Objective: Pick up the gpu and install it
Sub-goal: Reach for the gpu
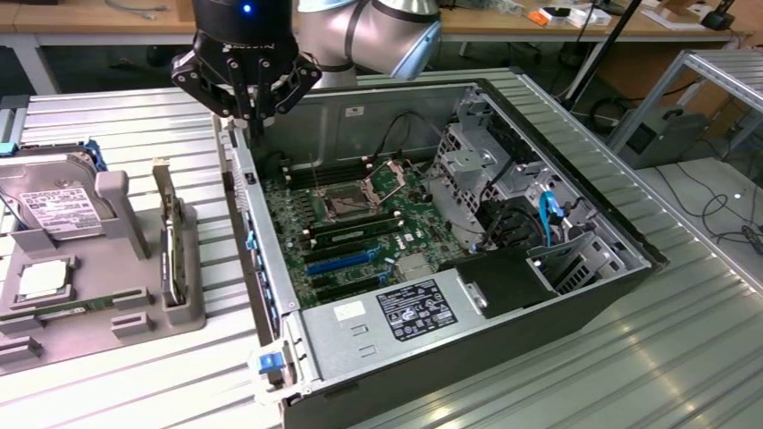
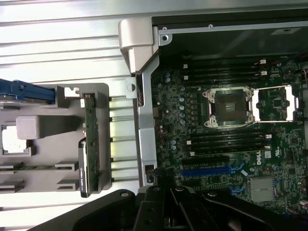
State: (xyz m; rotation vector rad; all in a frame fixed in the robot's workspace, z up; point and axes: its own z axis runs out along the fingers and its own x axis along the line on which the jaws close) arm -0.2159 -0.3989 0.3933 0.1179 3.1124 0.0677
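Note:
The gpu [image 1: 174, 239] stands on edge in a slot of the grey holder [image 1: 131, 295], to the exterior view's left of the open computer case [image 1: 573, 295]. It is a thin dark card; in the wrist view the gpu [image 2: 90, 144] shows its green edge. My gripper [image 1: 253, 123] hangs above the case's rear corner, up and away from the gpu, shut with nothing between its fingers. In the wrist view the gripper [image 2: 166, 197] sits over the case's side wall, beside the motherboard [image 2: 231, 144].
The holder also carries a silver hard drive [image 1: 54, 201], a processor chip [image 1: 42, 281] and memory sticks [image 1: 60, 308]. Inside the case are blue expansion slots [image 1: 339, 262], an open processor socket [image 1: 346, 204], a drive cage [image 1: 477, 170] and the power supply [image 1: 417, 308].

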